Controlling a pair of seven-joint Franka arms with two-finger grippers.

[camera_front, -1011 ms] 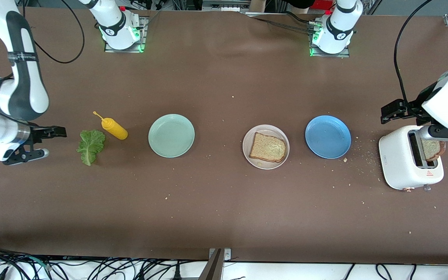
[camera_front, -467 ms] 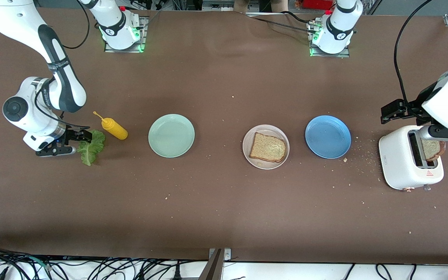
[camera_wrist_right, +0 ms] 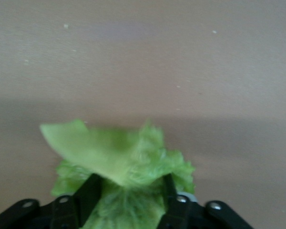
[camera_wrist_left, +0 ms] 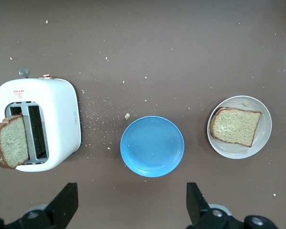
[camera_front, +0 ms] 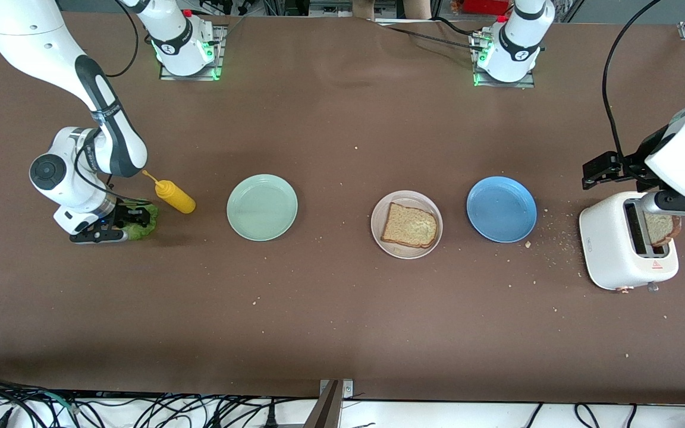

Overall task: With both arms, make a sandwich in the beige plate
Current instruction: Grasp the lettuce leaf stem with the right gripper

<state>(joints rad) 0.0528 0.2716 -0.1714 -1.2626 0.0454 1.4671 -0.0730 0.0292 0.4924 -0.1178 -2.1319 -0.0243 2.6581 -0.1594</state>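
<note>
Three plates sit in a row on the table [camera_front: 342, 309]: a mint-green plate [camera_front: 262, 207], the beige plate [camera_front: 407, 224] and a blue plate [camera_front: 501, 208]; two bread slices, one bread slice [camera_front: 409, 225] lying flat on the beige plate, the other slice [camera_front: 662, 229] standing up out of the white toaster [camera_front: 627, 249] at the left arm's end; one lettuce leaf [camera_front: 141, 219]; one yellow squeeze bottle [camera_front: 170, 194] just beside it. The right gripper [camera_front: 118, 223] is down on the leaf, its fingers [camera_wrist_right: 91, 189] partly closed against the crumpled green on both sides; the leaf bunches up between them. The left gripper [camera_wrist_left: 131, 202] hangs spread wide, holding nothing, above the table near the toaster and blue plate.
</note>
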